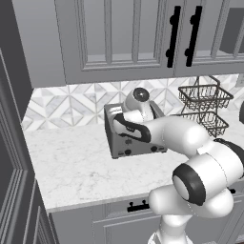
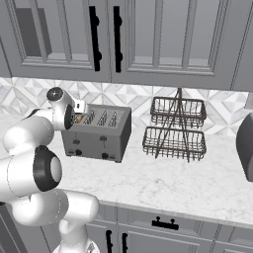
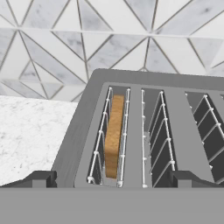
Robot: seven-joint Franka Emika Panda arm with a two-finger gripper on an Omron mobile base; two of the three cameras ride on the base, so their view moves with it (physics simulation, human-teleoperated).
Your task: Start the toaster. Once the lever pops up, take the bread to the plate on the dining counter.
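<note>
We see the open claw [image 3: 112, 179] above the toaster [image 3: 144, 131]; the bread [image 3: 113, 135] stands in the leftmost slot, apparently between the fingertips [image 3: 41, 178].

- No legible text, label, brand, number or sign appears in any view
- Toaster [image 2: 97, 132]: front face carries levers and knobs, with no readable markings
- Cabinet doors [image 2: 148, 37] and tiled wall [image 3: 65, 48]: plain or patterned surfaces, no lettering
</note>
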